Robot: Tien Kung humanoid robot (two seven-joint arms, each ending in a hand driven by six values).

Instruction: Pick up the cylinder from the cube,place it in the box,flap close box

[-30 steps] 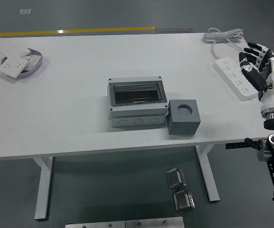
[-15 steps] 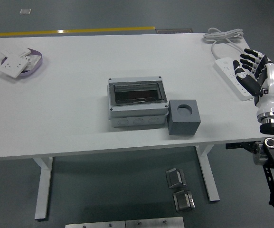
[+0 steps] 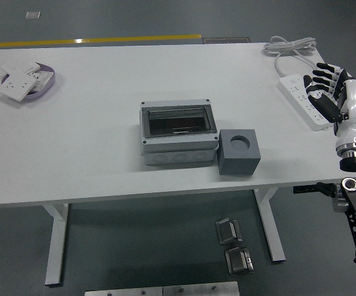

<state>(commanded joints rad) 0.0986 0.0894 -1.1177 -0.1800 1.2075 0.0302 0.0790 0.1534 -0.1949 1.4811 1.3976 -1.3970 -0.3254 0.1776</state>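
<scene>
Box (image 3: pixel 179 132) and cube (image 3: pixel 239 152) unmoved; right hand (image 3: pixel 333 97) barely shifted.

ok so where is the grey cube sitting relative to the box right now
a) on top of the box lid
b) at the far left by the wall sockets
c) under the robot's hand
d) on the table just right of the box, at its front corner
d: the grey cube stands on the table against the box's front right corner, well clear of the right hand.

White table (image 3: pixel 91 160): box (image 3: pixel 178 133), cube (image 3: pixel 239 152), power strip (image 3: pixel 305 98), switch plates (image 3: pixel 23 82).
</scene>
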